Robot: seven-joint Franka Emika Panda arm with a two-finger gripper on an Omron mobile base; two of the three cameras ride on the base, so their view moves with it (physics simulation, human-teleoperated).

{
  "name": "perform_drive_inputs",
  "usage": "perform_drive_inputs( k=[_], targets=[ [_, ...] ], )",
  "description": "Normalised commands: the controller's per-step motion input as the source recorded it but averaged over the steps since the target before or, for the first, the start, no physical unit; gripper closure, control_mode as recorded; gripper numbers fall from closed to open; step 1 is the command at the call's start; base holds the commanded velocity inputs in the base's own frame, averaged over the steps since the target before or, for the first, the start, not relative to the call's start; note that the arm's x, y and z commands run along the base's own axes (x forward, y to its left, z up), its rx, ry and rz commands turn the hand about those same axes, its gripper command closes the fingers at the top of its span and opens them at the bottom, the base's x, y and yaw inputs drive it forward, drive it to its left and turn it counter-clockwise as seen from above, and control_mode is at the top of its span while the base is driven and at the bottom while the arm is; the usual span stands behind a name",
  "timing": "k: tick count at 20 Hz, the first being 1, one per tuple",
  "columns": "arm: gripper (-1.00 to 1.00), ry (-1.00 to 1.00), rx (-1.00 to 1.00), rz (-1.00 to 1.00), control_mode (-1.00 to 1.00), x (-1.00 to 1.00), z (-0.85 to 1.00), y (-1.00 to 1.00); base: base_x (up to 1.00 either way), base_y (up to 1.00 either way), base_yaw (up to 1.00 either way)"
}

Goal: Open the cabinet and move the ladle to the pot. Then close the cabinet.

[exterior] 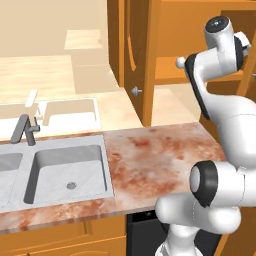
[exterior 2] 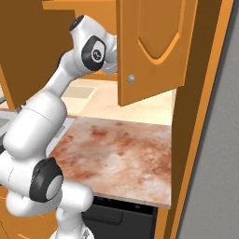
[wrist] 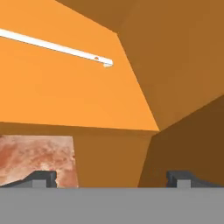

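Ladle (wrist: 57,47) — up-left, clear of open gripper (wrist: 111,177).

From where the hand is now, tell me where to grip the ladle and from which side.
Grip the ladle on its thin straight handle, near the free end with the small hole. It lies flat on the cabinet shelf, so probably come from above, open hand straddling the shaft crosswise. The bowl is out of frame.
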Motion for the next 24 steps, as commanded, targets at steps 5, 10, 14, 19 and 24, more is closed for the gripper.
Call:
perform_drive_inputs(
  k=[5, 10, 14, 19, 24],
  targets=[
    [-1.00, 0.00, -0.13, -0.28, -1.00, -0.66, 0.14, -0.48, 0.00, 0.00, 0.00],
    [-1.00, 0.00, -0.12, -0.35, -1.00, -0.73, 0.15, -0.45, 0.00, 0.00, 0.00],
    [-1.00, 0.00, -0.15, -0.31, -1.00, -0.25, 0.10, -0.46, 0.00, 0.00, 0.00],
    [-1.00, 0.00, -0.07, -0.18, -1.00, 0.01, 0.12, -0.38, 0.00, 0.00, 0.00],
    [-1.00, -0.01, 0.01, -0.03, -1.00, 0.05, 0.18, -0.37, 0.00, 0.00, 0.00]
  ],
)
